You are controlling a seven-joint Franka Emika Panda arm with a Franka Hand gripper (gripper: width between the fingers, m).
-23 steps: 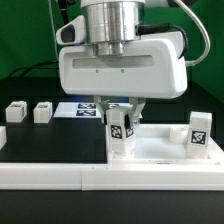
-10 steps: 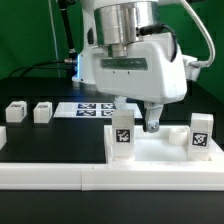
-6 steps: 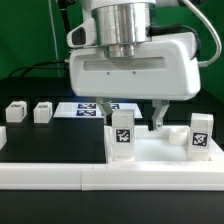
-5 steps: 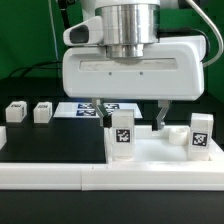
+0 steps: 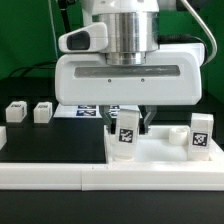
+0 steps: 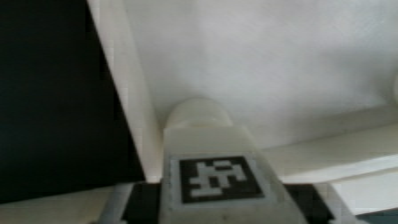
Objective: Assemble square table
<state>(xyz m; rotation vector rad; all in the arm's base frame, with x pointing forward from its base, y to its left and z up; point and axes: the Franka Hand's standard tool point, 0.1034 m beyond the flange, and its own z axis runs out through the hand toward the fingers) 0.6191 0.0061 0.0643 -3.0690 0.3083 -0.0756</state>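
The gripper stands narrow, its dark fingers set against the two sides of the held leg, a short white block that stands upright and shows a black-and-white square tag on the face turned to the exterior camera. This leg sits at the corner of the square tabletop toward the exterior view's left. The tabletop is a thick white plastic slab lying flat on the black table, just behind the long white border wall. A second leg, also upright and tagged, stands on the slab toward the exterior view's right, well apart from the first. In the wrist view the held leg rises between the finger pads with a tag on its side, the pale slab behind it. On the table toward the exterior view's left lie the outer loose leg and the inner loose leg, near each other, with the marker board beside them.
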